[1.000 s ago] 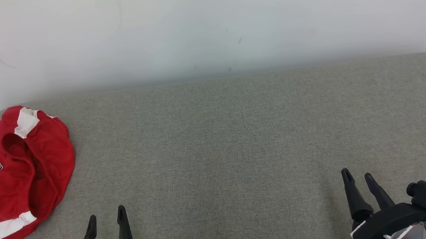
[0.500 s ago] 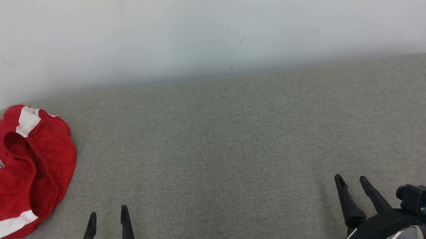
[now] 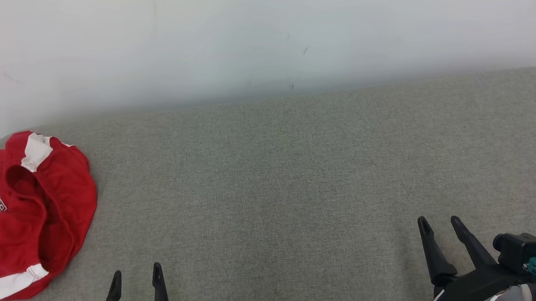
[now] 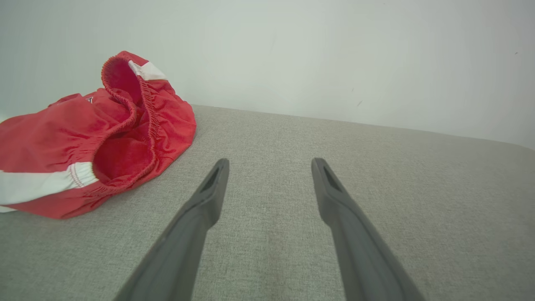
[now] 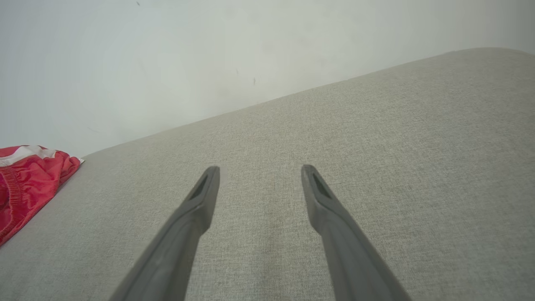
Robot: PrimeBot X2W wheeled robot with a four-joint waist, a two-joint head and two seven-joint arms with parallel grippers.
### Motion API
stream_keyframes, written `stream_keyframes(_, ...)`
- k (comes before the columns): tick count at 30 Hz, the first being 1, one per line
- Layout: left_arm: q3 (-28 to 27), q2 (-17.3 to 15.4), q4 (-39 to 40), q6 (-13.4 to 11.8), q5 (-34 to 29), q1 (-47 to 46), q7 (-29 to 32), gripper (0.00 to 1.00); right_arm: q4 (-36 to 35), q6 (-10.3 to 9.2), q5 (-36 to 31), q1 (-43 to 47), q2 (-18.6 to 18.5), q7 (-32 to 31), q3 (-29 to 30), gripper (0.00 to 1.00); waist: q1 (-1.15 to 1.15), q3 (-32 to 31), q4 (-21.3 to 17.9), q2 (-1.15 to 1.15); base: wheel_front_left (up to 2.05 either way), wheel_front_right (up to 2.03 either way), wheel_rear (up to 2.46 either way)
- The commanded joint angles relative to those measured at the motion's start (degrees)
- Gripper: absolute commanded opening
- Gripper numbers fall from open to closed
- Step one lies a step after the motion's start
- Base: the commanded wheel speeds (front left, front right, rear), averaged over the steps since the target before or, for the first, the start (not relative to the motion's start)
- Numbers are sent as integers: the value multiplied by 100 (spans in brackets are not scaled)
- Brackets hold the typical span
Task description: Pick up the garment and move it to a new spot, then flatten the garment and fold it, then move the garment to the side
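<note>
The garment (image 3: 15, 217) is a pair of red shorts with white stripes and white lettering, lying crumpled at the far left of the grey fabric surface (image 3: 302, 177). Its elastic waistband gapes open in the left wrist view, where the garment (image 4: 92, 138) lies left of and beyond my fingers. My left gripper (image 3: 137, 272) stands open and empty near the front edge, just right of and below the garment, apart from it. My right gripper (image 3: 439, 221) is open and empty at the lower right, far from the garment (image 5: 25, 184).
A plain white wall (image 3: 253, 29) rises straight behind the padded surface. The surface's back corners are rounded, and the garment lies at its left edge.
The left gripper has stayed in place; the right one has shifted a little left. The garment lies as before.
</note>
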State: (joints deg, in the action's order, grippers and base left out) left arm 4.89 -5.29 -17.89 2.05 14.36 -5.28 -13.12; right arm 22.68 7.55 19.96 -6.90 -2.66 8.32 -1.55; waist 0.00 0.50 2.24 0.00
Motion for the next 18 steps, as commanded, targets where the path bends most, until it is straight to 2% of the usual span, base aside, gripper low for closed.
stream_keyframes(1, -31, 28, 5, 12, -37, -62, -56, 100, -45, -10, -93, -18, -30, 51, -26, 100, 0, 1, 1, 0, 0, 0, 0)
stream_keyframes(18, -145, 92, -104, 113, -487, -4, -202, 100, -145, -12, -549, 103, -33, 304, -122, 100, 0, -13, 1, 0, 0, 0, 0)
